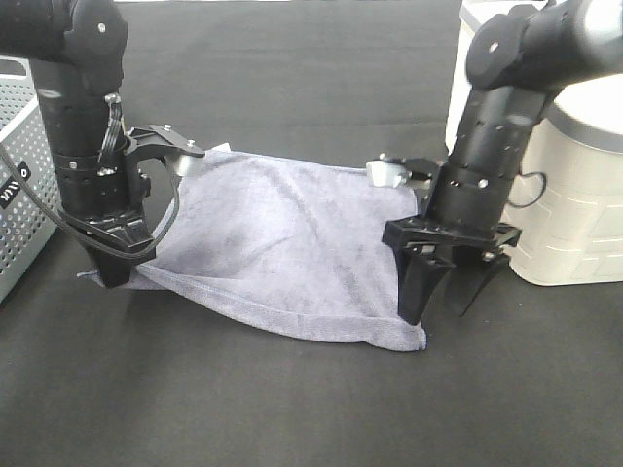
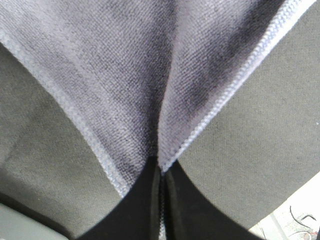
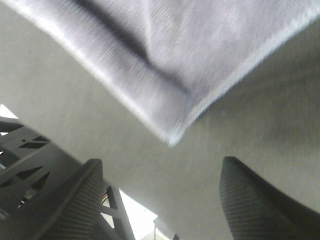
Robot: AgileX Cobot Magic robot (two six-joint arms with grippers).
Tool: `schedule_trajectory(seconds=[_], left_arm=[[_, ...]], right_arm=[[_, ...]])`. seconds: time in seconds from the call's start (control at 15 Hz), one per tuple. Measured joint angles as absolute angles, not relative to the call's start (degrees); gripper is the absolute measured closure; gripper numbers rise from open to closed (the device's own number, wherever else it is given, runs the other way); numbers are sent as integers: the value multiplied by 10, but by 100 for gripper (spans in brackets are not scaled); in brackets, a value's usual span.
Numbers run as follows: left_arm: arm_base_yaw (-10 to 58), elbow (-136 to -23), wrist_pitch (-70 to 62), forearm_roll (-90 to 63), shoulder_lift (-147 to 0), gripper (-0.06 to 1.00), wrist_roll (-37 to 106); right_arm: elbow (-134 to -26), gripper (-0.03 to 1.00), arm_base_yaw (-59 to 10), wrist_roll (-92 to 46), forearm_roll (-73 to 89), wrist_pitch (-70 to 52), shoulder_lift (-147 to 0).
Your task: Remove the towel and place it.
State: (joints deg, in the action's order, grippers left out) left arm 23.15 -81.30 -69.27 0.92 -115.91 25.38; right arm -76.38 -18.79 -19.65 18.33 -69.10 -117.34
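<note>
Towel lies spread on the surface, mid-frame, so placing looks nearly done. Right claw wide, empty, at its 4 o'clock corner. Left claw pinched on the 8 o'clock corner; I need to let go there and back off.

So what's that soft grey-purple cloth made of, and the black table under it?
The grey-lavender square towel looks like microfibre or terry: it has a fuzzy matte pile and pale stitched edges. The black table cover seems to be a matte, felt-like fabric, faintly grainy, though it could be a rubbery mat.
</note>
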Motion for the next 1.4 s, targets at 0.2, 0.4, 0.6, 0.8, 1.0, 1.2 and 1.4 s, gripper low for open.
schedule_trajectory(seconds=[0.2,0.4,0.6,0.8,1.0,1.2,1.4], left_arm=[[231,-812,-693,6,-1159,88,244],[231,-812,-693,6,-1159,77,234],[231,-812,-693,6,-1159,65,205],[231,-812,-694,8,-1159,41,142],[231,-812,-694,9,-1140,36,68],[230,-812,-694,15,-1073,36,18],[218,-812,-694,44,-984,36,-25]], right_arm=[[-740,31,-188,-187,183,-692,-1122],[-731,31,-188,-175,188,-692,-1077],[-709,31,-188,-166,190,-693,-1026],[-700,31,-188,-129,190,-694,-1002],[-700,31,-188,-120,204,-694,-1002],[-700,31,-189,-92,205,-653,-1000],[-671,31,-226,-57,186,-536,-995]])
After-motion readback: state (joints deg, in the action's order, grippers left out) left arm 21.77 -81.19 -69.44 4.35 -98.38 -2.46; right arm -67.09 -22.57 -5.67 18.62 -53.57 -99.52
